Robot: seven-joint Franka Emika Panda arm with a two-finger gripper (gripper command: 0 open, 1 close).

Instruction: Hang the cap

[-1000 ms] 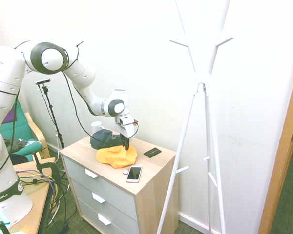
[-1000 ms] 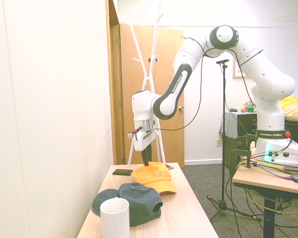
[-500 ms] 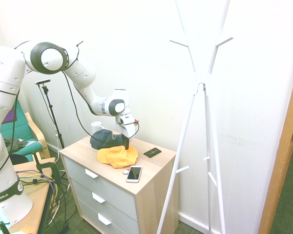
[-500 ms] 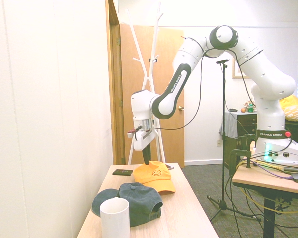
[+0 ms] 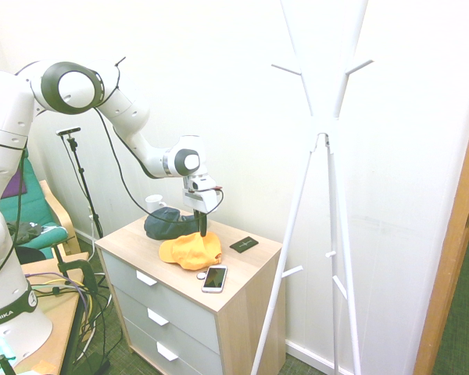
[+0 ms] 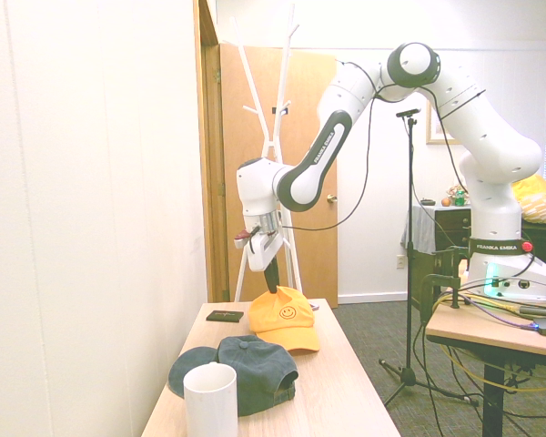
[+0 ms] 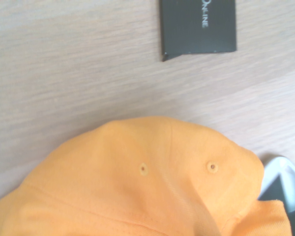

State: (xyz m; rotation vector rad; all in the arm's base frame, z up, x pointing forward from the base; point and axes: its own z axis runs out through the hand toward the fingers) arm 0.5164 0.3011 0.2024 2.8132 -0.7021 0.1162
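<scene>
One pinch of cloth is all we have: the black-fingered gripper (image 6: 272,289) is closed on the crown of the soft yellow-orange fabric cap with a curved brim (image 6: 284,330), which sits directly below it, crown drawn up to a peak at the tips and brim low over the pale wood-topped dresser (image 5: 129,244). Our main worry is slip: if the tips have caught only a shallow fold, the cap's hanging weight could pull it free as we lift. The dark navy-blue fabric cap (image 6: 255,366) lies just beside our cap, near the gripper, so a low sideways move might drag the brim into it, and the white cylindrical mug (image 6: 211,402) is a little farther on. The white-backed smartphone (image 5: 215,279) is close by too and could be nudged off the edge, so we should go straight up first. The white branching coat rack (image 5: 323,139) is well apart from the gripper; held by the crown, the cap may dangle with its opening badly placed, miss a slim peg (image 5: 360,67) and drop when we let go.
</scene>
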